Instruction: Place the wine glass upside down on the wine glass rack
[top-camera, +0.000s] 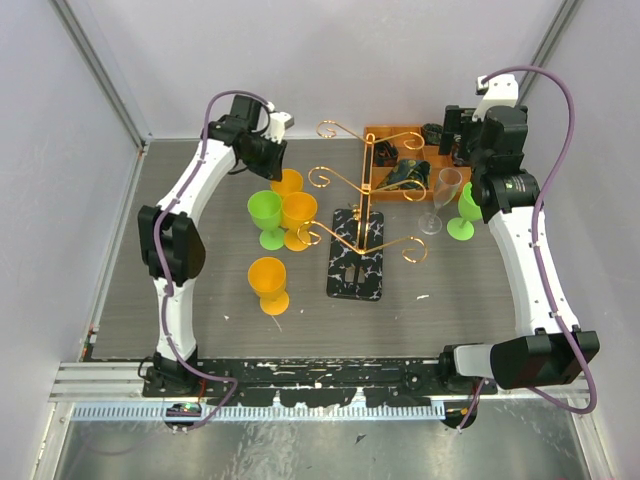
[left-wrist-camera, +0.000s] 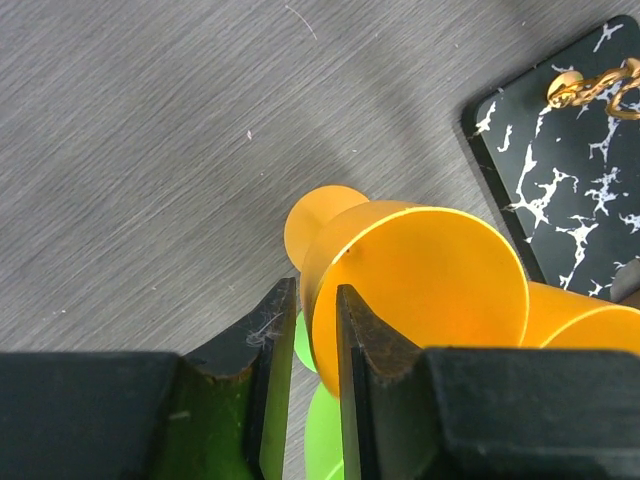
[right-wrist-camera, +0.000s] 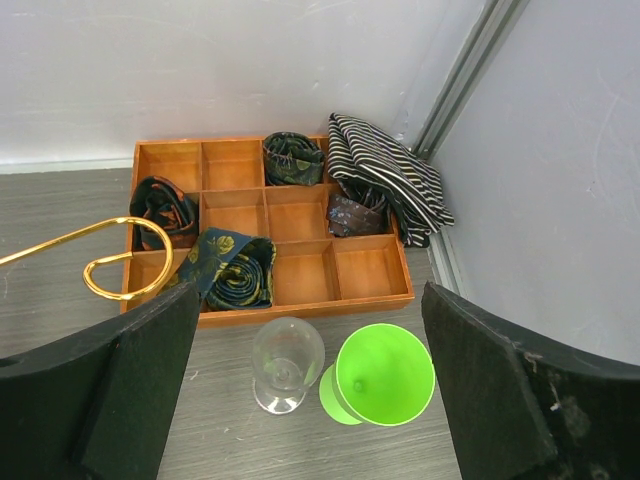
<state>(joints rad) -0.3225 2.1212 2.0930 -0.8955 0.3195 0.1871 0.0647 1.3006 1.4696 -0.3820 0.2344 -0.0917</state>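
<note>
orange tray (right-wrist-camera: 368, 270) | rolled ties (right-wrist-camera: 238, 272) inside | striped cloth (right-wrist-camera: 385, 170) on corner

The left arm (top-camera: 172, 300) and the right arm (top-camera: 535, 270) are alike: glossy white tubular links joined by bulky black joint housings, with a white bracket at each wrist. A thin mauve-purple cable (top-camera: 535, 68) loops loosely from each wrist and runs down along the links to the base. The left fingers (left-wrist-camera: 265, 345) are black, with scuffed, dusty inner edges, and the right fingers (right-wrist-camera: 130, 395) are broad matte-black wedges.
</note>
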